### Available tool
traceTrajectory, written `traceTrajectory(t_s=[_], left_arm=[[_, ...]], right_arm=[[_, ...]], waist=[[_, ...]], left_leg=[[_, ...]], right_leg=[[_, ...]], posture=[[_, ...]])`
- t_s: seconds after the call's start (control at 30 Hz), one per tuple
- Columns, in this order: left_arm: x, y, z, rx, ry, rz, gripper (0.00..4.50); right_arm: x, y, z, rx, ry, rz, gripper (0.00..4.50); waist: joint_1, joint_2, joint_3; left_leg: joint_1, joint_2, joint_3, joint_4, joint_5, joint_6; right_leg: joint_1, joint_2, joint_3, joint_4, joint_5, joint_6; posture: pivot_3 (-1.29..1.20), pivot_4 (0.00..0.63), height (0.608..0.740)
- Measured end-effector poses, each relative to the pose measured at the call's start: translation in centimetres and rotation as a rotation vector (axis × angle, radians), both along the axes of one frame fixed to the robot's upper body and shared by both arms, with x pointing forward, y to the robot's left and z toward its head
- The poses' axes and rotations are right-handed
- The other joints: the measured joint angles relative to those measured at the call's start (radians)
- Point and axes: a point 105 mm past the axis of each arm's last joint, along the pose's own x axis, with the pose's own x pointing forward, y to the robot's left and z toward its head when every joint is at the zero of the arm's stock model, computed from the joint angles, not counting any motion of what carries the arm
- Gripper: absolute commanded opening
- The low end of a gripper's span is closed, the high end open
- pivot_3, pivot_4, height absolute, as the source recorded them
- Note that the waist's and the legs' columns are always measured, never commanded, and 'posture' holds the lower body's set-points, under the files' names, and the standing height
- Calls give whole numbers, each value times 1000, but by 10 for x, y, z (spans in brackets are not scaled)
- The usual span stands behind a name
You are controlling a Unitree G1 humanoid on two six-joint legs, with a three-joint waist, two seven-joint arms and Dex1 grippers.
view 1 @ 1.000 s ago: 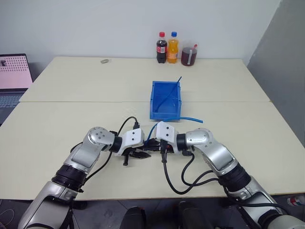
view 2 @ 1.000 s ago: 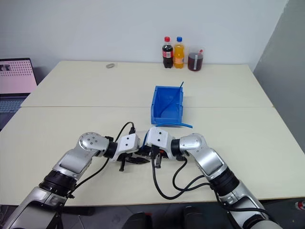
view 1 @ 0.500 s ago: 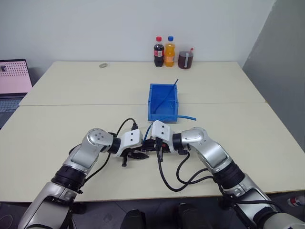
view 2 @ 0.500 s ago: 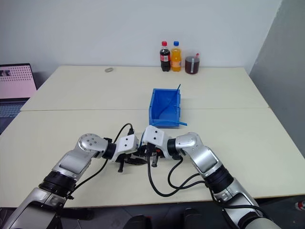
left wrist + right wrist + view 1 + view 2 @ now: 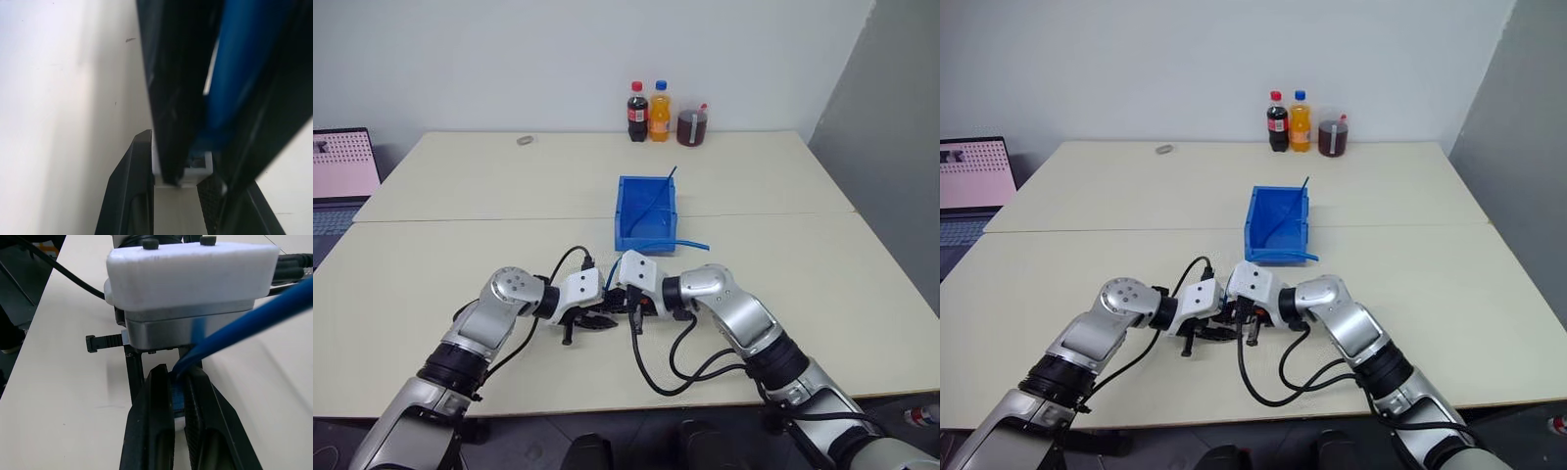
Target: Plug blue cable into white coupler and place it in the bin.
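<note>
The two grippers met tip to tip low over the table (image 5: 431, 255), close to its near edge. The left gripper (image 5: 598, 320) pointed toward three o'clock, its fingers (image 5: 132, 196) clamped on the white coupler (image 5: 195, 172). The right gripper (image 5: 625, 304) pointed toward nine o'clock with its fingers (image 5: 155, 421) pinched shut on the plug end of the blue cable (image 5: 239, 323), pressed right up against the coupler; whether the plug was seated could not be told. From the grip the cable rose toward twelve o'clock.

The bin (image 5: 646, 211) sat at twelve o'clock from the grippers, near them but apart, its low lip facing them. A blue strand (image 5: 680, 241) lay across that lip, its end sticking out toward three o'clock. Bare tabletop stretched to nine and three o'clock of the bin. Two bottles (image 5: 659, 100) and a cup of dark drink stood at the far edge, a laptop (image 5: 342, 166) off the table at ten o'clock.
</note>
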Motion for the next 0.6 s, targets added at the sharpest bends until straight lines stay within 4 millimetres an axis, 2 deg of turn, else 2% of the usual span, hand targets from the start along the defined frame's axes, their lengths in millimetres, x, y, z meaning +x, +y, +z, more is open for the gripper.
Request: traceTrajectory(t_s=[0.2,0.6], left_arm=[[-2,1,-3,-2,11,5,812],[-4,-1,-4,1,11,5,812]], right_arm=[[-1,0,-4,-32,-10,11,19],[-2,-6,-9,-53,-25,14,18]], waist=[[0,7,-10],[0,8,-14]], left_leg=[[0,0,-1,-3,0,0],[1,0,-1,-4,0,0]], right_leg=[[0,0,-1,0,-1,0],[-2,0,-1,-1,-4,-5]], posture=[[0,150,740],[0,150,740]])
